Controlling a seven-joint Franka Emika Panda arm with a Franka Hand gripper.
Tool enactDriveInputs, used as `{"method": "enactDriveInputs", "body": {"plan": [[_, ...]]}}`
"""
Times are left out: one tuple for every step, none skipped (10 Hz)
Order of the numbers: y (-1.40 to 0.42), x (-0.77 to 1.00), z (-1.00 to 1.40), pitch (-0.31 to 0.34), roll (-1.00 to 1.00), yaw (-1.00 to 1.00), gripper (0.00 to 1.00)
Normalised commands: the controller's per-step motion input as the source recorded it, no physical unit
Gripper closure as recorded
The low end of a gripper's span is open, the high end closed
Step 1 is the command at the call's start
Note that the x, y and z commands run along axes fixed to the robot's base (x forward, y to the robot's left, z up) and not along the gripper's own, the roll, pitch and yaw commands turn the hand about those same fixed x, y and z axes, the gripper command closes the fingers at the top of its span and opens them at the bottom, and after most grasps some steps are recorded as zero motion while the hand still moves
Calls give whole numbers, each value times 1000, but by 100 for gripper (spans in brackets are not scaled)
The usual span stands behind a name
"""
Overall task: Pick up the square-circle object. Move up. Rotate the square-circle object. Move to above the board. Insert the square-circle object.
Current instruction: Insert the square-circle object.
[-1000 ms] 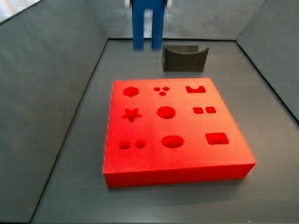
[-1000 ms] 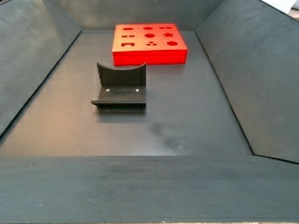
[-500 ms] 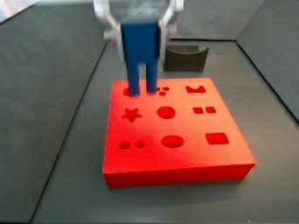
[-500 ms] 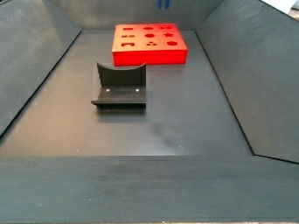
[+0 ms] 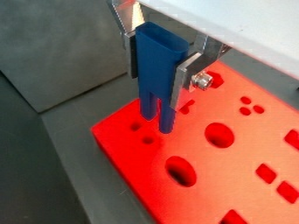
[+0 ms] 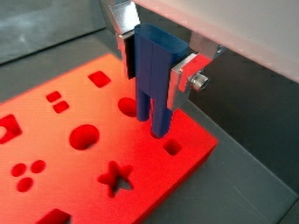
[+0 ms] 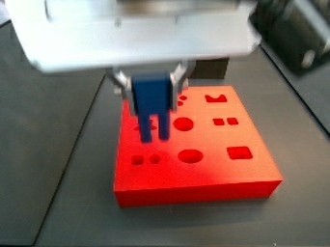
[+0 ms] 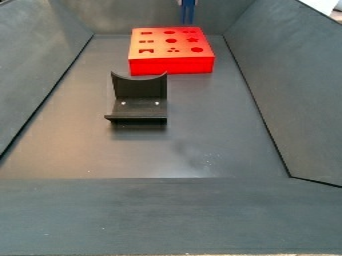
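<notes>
Pincer (image 5: 163, 63) clamps square-circle object (image 5: 155, 79) legs-down over board (image 5: 222, 166) | fixture (image 8: 136, 100) well apart on floor

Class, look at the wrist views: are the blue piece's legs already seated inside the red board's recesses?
No: the square-circle object, clamped in the gripper, hangs with its legs just above the board.

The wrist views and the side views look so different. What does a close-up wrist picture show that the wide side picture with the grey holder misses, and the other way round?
The wrist view shows the claw gripping the blue piece, its two legs hanging just above the red board near a pair of small holes.

Only that side view shows the dark grey holder on the floor, apart from the board, and the whole sloped-wall bin. The claw is mostly out of frame there.

Both show the red board with its shaped holes.
</notes>
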Motion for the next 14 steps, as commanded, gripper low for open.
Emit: {"method": "enactDriveInputs", "body": {"plan": [[-169, -123, -337, -84, 77, 103, 100], [-160, -74, -314, -84, 59, 103, 100], [-177, -17, -280, -60, 40, 54, 100], [-180, 0, -291, -36, 43, 49, 100], [-131, 29, -280, -16, 11, 0, 100], [0, 243, -34, 51, 0, 0, 100], [40, 169, 0, 91, 0, -11, 100], [63, 29, 0, 67, 4, 0, 100], [89, 0, 0, 60, 7, 0, 100], [43, -29, -3, 24, 13, 0, 100], [0, -163, -43, 0, 11, 0, 100], [17, -214, -37, 0, 3, 0, 100], [14, -183, -37, 0, 0, 0, 100], [34, -160, -40, 3, 0, -31, 100]]}}
